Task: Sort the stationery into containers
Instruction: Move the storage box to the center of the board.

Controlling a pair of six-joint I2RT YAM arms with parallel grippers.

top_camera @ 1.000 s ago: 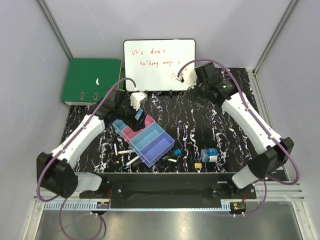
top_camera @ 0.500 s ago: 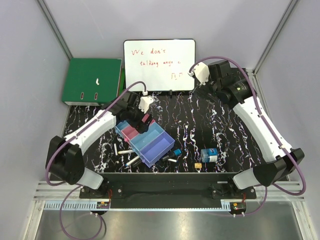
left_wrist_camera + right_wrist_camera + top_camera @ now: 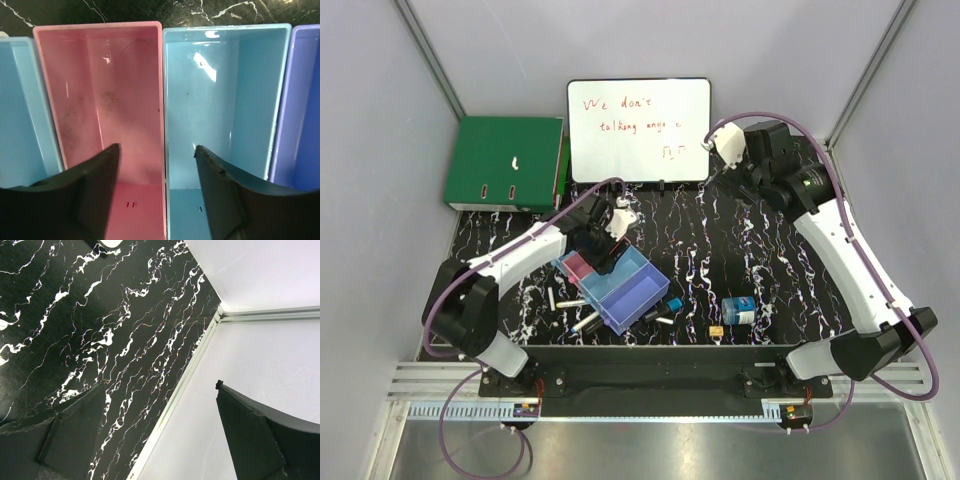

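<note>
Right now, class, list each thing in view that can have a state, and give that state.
left gripper: open, empty.
right gripper: open, empty.
pink bin: nothing visible inside.
middle blue bin: nothing visible inside.
markers: lying loose, unsorted.
whiteboard: written on.
green binder: closed.

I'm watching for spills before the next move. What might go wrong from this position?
1. The left claw hangs empty with its fingers astride the wall shared by the pink bin and the light blue bin beside it. Lowering or closing there would likely pinch that wall and drag or tip the row of bins.
2. Loose pens lie close beside the row, so any shift could scatter them.
</note>
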